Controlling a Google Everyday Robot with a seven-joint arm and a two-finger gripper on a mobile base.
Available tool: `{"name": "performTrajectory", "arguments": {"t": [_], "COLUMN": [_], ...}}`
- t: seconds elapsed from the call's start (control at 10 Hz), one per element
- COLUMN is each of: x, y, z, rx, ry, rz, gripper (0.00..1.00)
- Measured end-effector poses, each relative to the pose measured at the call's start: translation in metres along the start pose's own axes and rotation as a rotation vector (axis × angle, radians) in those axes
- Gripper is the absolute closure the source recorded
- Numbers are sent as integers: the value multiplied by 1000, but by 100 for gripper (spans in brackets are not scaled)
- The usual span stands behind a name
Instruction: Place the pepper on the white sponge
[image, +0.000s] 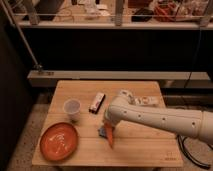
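— Where is the hand, and what is it doing?

— The hand (108, 128) hangs low over the front middle of the worktop (145, 147). It sits at the end of the smooth white arm (160, 119) that reaches in from the right. It is part shut around a small blue-grey thing.

— And the hand's finger?

— It is slim and orange-red, tapering to a point that aims straight down. I cannot tell whether the tip touches the wood.

— What else is on there?

— The worktop is pale wood. A round white cup (72, 108) stands to the left of the hand. Nearer the front edge there is a round, shallow orange plate (59, 141). A pale oblong packet (97, 102) lies behind the hand.

— Anything hard to make out?

— The small blue-grey thing (101, 132) sits just beside the finger, partly behind the hand, and I cannot name it. Some pale shapes (145, 101) behind the arm are partly covered by it. The arm itself is cut off at the right edge.
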Motion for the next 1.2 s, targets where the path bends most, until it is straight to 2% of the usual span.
{"name": "performTrajectory", "arguments": {"t": [0.9, 1.0, 1.2], "x": [-1, -1, -1], "y": [-3, -3, -3], "z": [3, 3, 3], "rx": [9, 10, 12], "ry": [0, -1, 0], "rz": [-36, -40, -47], "gripper": [66, 65, 52]}}
